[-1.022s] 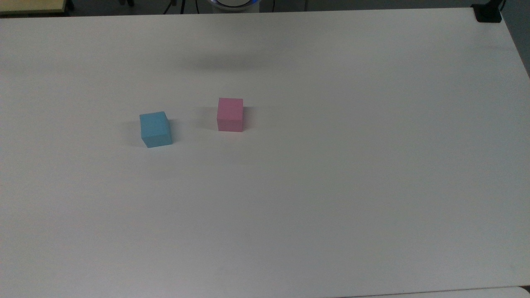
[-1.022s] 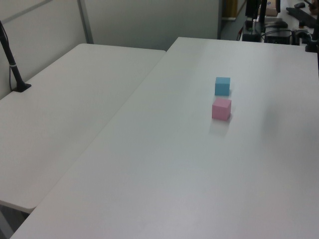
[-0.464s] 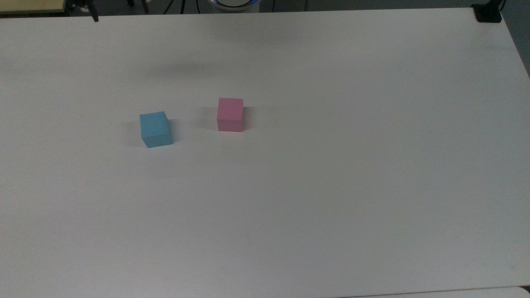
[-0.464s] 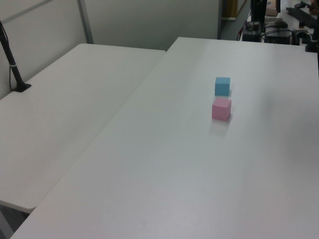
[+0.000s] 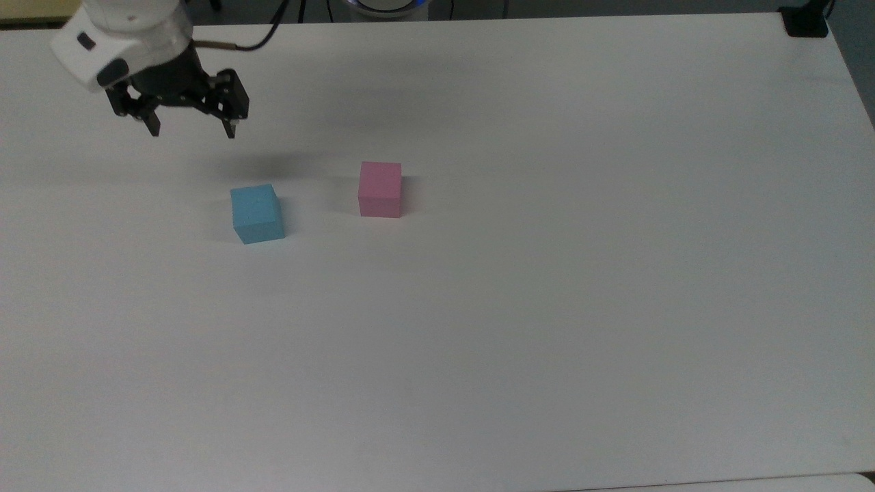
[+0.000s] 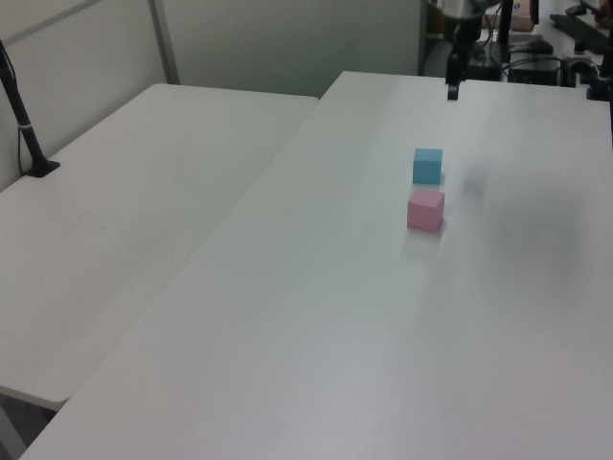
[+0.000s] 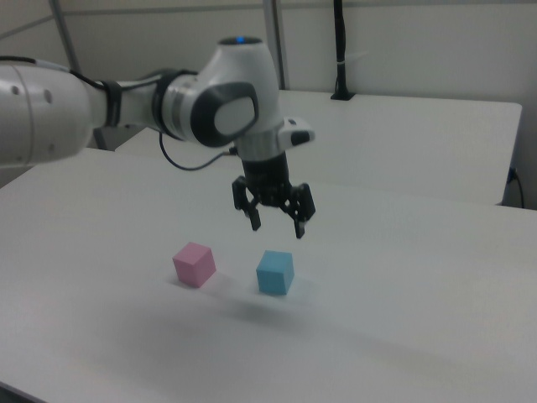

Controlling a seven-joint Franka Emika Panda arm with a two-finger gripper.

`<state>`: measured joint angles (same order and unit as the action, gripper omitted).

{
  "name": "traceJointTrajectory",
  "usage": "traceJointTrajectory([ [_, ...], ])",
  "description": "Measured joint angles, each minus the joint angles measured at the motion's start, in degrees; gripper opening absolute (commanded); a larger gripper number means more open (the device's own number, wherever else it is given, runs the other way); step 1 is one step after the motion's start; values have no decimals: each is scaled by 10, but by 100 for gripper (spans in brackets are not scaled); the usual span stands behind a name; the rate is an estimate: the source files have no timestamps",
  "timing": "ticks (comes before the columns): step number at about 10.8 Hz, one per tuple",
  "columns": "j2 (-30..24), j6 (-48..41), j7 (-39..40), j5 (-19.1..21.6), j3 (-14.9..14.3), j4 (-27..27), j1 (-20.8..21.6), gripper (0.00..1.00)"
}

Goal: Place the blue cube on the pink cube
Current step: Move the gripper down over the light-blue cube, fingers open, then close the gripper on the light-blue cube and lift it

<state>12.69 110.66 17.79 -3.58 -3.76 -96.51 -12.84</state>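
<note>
White tabletop (image 5: 547, 328), wide bare run along near edge. Mid-table, toward the top view's left: blue cube (image 5: 258, 213) and pink cube (image 5: 380, 189), near, apart. Gripper (image 5: 191, 130) hangs toward far-left corner, fingers spread, empty. Second table (image 6: 124, 220) alongside

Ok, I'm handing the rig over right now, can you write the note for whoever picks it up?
Gripper: jaws open, empty, hanging in the air above the table, near the blue cube but not touching it.
Blue cube: on the table, to the top view's left of the pink cube, a gap between them.
Pink cube: on the table, nothing on top.
Done: nothing grasped or stacked.
Left: lower onto the blue cube, grip it, lift, set it on the pink cube, release.
</note>
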Motion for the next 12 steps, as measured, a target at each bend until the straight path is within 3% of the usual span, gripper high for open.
traceJointTrajectory([
  [3,53,36,-11,0,4,-8,9,100],
  [10,109,97,-47,-4,24,-13,32,100],
  [11,116,98,-49,-8,25,-13,36,56],
  [12,120,98,-50,-16,25,-13,41,21],
])
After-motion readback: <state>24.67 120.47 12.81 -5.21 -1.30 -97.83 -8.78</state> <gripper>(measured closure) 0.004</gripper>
